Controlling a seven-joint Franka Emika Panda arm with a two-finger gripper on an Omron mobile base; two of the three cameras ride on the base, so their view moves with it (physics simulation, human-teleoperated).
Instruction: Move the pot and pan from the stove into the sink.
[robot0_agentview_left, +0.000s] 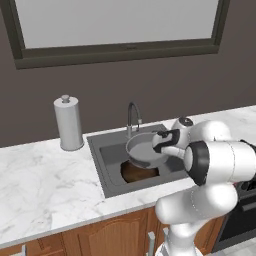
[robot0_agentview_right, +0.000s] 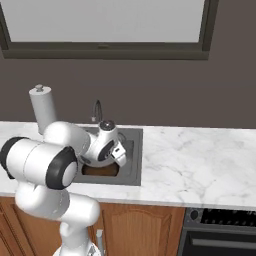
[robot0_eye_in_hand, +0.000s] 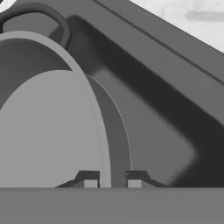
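Note:
The grey pot (robot0_agentview_left: 142, 150) hangs tilted over the sink (robot0_agentview_left: 107, 167), and my gripper (robot0_agentview_left: 160, 145) is shut on its right rim. In the hand view the pot's wall (robot0_eye_in_hand: 48, 127) runs up between my two fingertips (robot0_eye_in_hand: 90, 180), with the gripper (robot0_eye_in_hand: 113, 180) clamped across it, and a dark loop handle (robot0_eye_in_hand: 54, 19) shows at the far rim. The brown pan (robot0_agentview_left: 137, 172) lies in the basin under the pot, partly covered by it; it also shows below my hand (robot0_agentview_right: 102, 171). A corner of the stove (robot0_agentview_right: 220, 216) sits at the lower right.
The curved faucet (robot0_agentview_left: 132, 117) rises just behind the pot. A paper towel roll (robot0_agentview_left: 68, 123) stands on the marble counter (robot0_agentview_left: 45, 185) left of the sink. The sink's dark floor (robot0_eye_in_hand: 166, 144) lies beyond the pot. A window spans the wall above.

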